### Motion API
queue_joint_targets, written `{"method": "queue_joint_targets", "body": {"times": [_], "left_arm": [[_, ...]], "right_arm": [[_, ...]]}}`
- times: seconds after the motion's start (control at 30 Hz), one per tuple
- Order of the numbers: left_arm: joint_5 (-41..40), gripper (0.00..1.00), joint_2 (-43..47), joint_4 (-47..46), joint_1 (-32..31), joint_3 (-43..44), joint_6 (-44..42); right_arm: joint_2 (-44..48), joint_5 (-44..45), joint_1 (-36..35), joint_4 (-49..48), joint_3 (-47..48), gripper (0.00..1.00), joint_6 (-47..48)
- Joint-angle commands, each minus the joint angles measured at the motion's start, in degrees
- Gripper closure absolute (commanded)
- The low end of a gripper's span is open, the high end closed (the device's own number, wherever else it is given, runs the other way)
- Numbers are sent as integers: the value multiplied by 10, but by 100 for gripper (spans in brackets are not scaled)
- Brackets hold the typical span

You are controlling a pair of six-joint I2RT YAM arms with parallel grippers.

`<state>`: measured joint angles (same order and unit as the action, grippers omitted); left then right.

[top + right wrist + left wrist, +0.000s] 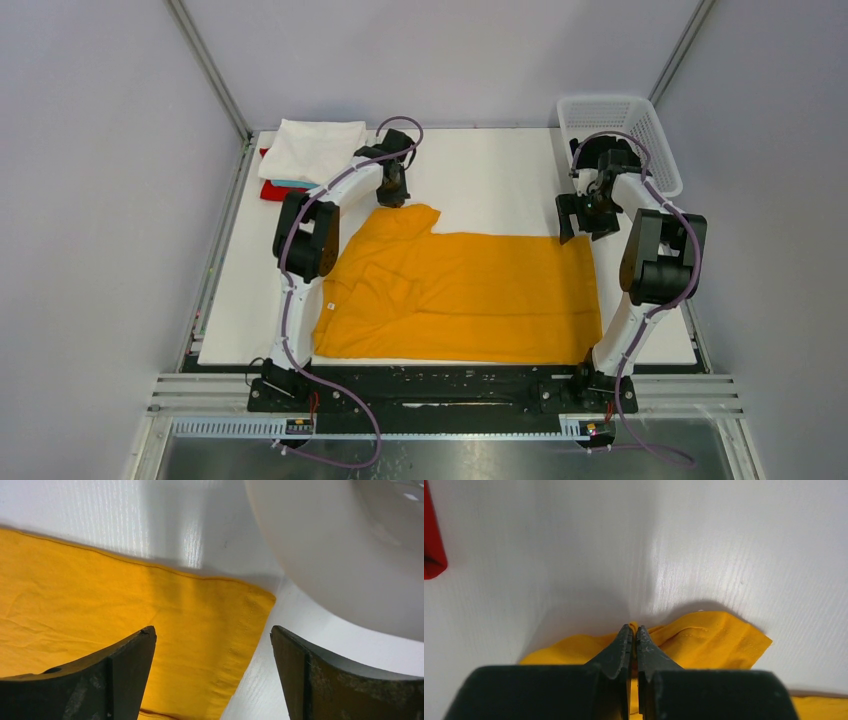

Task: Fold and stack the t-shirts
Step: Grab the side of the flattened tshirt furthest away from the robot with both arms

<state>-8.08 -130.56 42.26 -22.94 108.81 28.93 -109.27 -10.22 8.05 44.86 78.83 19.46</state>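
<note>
The mustard-yellow t-shirt lies spread across the white table, one sleeve sticking up toward the far left. My left gripper is shut on a fold of that sleeve, the cloth pinched between its fingertips. My right gripper is open above the shirt's far right corner, one finger over the cloth and the other over bare table. A folded stack sits at the far left: a white shirt on top, a light-blue edge and a red shirt beneath.
A white plastic lattice basket stands at the far right corner, just behind my right gripper; its rounded wall fills the upper right of the right wrist view. Metal frame posts rise at the table's back corners.
</note>
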Motion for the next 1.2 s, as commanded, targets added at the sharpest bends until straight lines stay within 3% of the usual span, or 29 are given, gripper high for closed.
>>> {"method": "queue_joint_targets", "body": {"times": [0.0,0.2,0.3,0.53,0.77,0.97,1.17], "left_arm": [[5,100,43,-18,-1,-10,-4],[-3,100,50,-19,-1,-15,-7],[-5,100,51,-19,-1,-16,-6],[-11,100,62,-28,0,-31,-10],[-9,100,65,-32,0,-36,-12],[-20,100,74,-34,2,-45,-15],[-24,100,81,-36,4,-48,-17]], "right_arm": [[-6,-29,-2,6,-9,7,31],[61,-21,-28,-77,-86,8,108],[87,-28,-30,-124,-130,20,150],[47,25,-30,-78,-79,18,190],[83,18,-29,-155,-110,16,261],[23,80,-27,-99,-68,18,323],[-21,62,-23,-9,4,19,346]]}}
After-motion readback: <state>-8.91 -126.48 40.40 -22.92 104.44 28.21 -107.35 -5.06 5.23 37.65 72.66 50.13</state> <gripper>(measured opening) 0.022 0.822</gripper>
